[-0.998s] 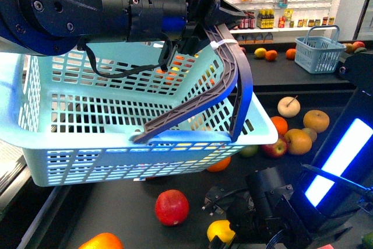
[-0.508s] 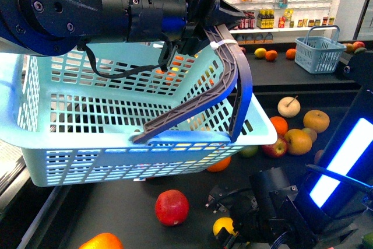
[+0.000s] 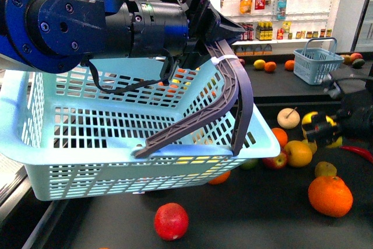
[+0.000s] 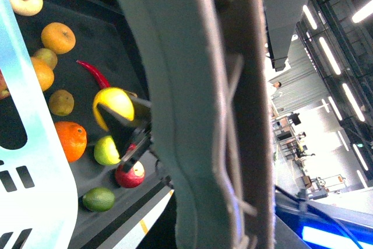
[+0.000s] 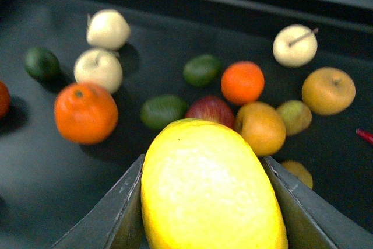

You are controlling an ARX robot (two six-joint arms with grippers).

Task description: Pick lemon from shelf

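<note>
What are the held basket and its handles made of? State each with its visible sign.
Basket: apparently moulded plastic, pale blue, faintly glossy; slotted lattice walls. Handles: probably matte grey-purple plastic; thin, curved, one-piece straps.

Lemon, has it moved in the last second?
Yes. In the front view the lemon, gripped in the right pincer, has risen from beside the red apple up and rightward, to next to the pale apple.

Big pale-blue basket (image 3: 145, 161) hangs high, well left of the right tool (image 3: 320, 127). Orange (image 3: 330, 195) lies near the tool on the near side, chili (image 3: 356, 152) just beside it, pale apple (image 3: 288, 118) just left. Red apple (image 3: 171, 221) well apart, under the basket. Small basket (image 3: 315, 62) stands far behind.
</note>
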